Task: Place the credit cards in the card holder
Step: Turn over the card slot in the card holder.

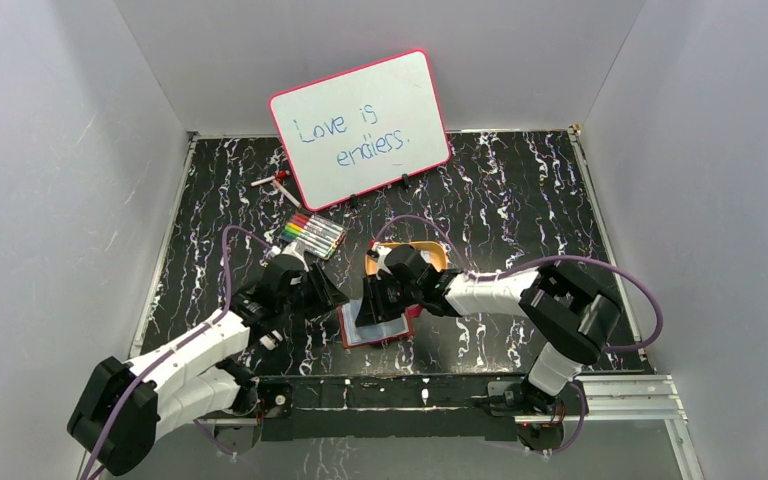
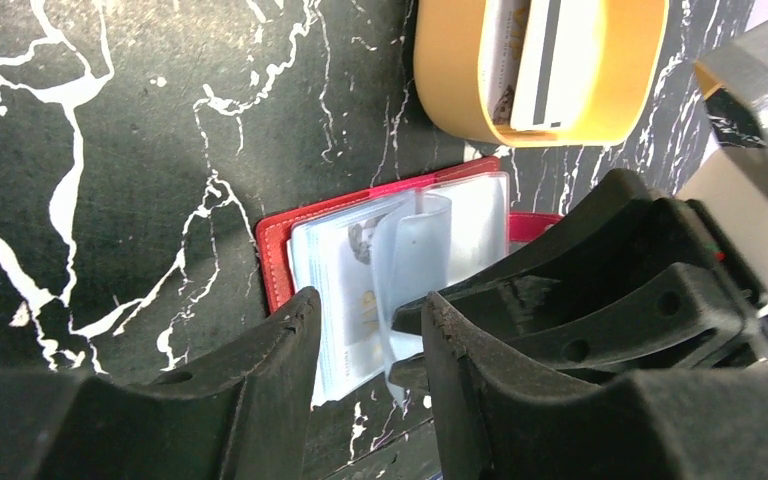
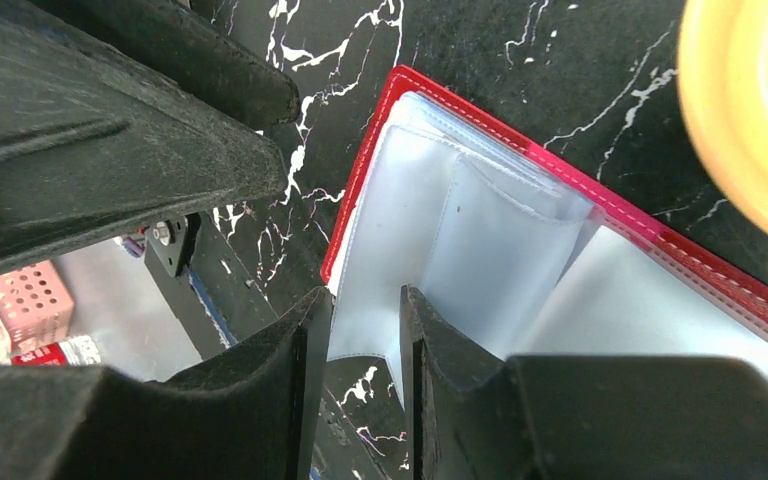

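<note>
The card holder (image 1: 378, 328) lies open on the black marbled table, its red cover (image 2: 272, 245) under clear sleeves (image 3: 480, 230). A printed card (image 2: 355, 290) shows through one sleeve, and one sleeve leaf (image 2: 415, 250) curls upward. More credit cards (image 2: 540, 60), one with a dark stripe, rest in the orange tray (image 2: 450, 90). My left gripper (image 2: 365, 340) hovers open over the holder's back left corner, gripping nothing. My right gripper (image 3: 365, 310) is open too, a narrow gap over the sleeve's corner, and it almost touches the left gripper (image 1: 332, 293).
The orange tray (image 1: 430, 252) sits just behind the holder, half hidden by the right arm. A marker set (image 1: 312, 235) lies at the back left. Behind it a whiteboard (image 1: 360, 125) leans on the wall with a loose pen (image 1: 278, 182) beside it.
</note>
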Tool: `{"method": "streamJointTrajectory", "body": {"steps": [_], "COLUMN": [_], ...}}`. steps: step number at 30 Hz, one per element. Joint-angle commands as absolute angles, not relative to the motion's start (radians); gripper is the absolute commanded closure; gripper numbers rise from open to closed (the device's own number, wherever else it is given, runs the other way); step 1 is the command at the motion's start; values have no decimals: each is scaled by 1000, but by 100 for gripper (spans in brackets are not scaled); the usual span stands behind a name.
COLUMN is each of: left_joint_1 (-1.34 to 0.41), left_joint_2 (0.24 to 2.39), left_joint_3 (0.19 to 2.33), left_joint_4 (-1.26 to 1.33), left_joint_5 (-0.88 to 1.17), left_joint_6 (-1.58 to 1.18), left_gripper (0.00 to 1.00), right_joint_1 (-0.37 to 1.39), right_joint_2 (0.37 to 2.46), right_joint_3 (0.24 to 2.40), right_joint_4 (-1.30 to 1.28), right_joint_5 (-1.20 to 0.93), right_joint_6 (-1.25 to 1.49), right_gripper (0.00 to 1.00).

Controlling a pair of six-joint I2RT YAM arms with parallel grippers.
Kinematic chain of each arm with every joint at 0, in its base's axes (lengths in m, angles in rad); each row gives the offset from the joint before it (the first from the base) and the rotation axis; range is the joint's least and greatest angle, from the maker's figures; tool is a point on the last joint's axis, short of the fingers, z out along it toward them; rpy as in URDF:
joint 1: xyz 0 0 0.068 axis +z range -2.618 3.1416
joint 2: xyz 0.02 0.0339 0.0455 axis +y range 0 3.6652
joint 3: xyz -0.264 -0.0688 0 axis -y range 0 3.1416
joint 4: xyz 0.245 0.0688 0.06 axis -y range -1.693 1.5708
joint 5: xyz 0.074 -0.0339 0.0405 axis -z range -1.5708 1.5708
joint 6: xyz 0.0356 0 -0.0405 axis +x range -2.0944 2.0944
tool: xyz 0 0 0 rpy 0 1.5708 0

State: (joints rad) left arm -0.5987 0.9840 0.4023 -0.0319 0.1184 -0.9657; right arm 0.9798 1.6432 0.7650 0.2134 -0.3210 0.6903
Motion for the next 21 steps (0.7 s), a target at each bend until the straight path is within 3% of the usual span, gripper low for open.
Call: {"method": "streamJointTrajectory", "body": {"steps": [1, 11, 21], "left_joint_1": [-603, -602, -602], "left_joint_2": [996, 1113, 1189], "left_joint_3": [453, 452, 406], "left_joint_4": [-8, 111, 170], "left_joint_5": [142, 207, 219], "left_joint_6": [-971, -1000, -1003], "left_gripper": [60, 65, 77], "right_joint_1": [998, 1016, 1017], "right_joint_2": [1675, 1713, 1691], "right_joint_3": [809, 820, 798], "right_joint_4": [218, 251, 282], "right_joint_5": [-304, -307, -307], "right_joint_6": [660, 670, 677], "right_gripper": [60, 61, 61]}}
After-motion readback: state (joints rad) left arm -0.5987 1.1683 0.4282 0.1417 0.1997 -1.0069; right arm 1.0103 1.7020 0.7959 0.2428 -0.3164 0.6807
